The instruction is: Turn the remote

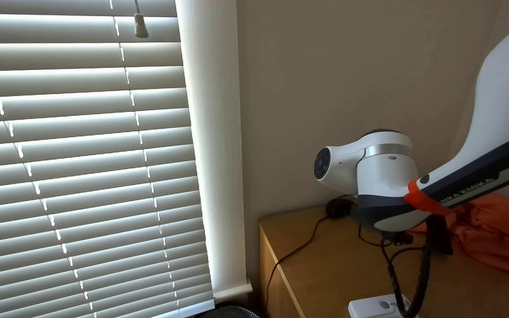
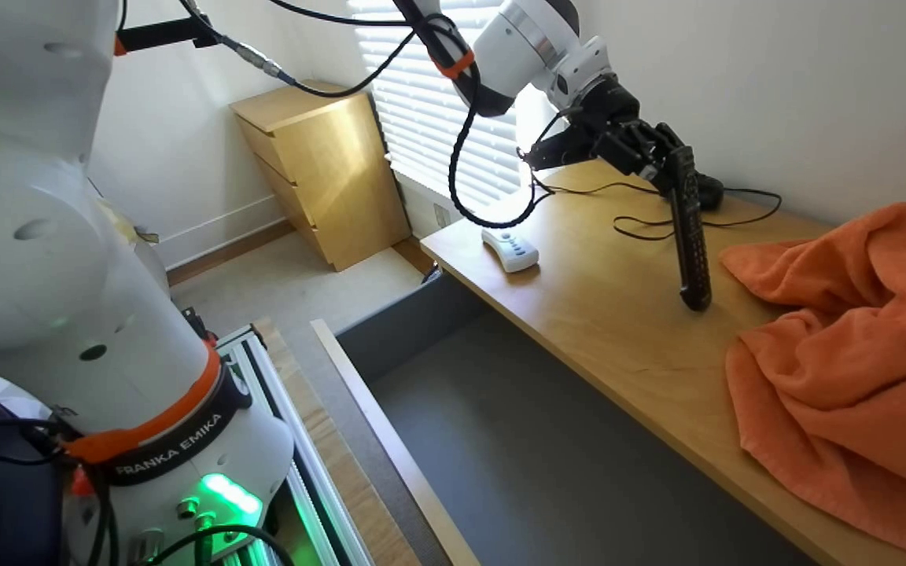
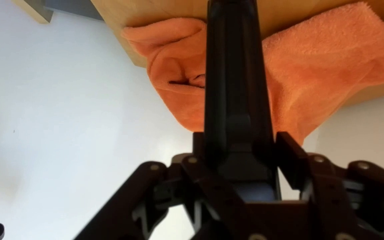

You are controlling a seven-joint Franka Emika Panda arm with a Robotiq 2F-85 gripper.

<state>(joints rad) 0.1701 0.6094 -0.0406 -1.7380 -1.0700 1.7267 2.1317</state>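
robotiq gripper (image 3: 238,146): its 2 fingers are parted only by the width of the black bar remote (image 2: 690,236), gripping it on both sides.
remote: near upright, slightly tilted, its long end downward over the wooden dresser top (image 2: 618,303); whether they touch, i cannot tell.
orange towel (image 2: 854,354): crumpled, right of the remote in an exterior view.
white button control (image 2: 511,250): left of the remote, same top.
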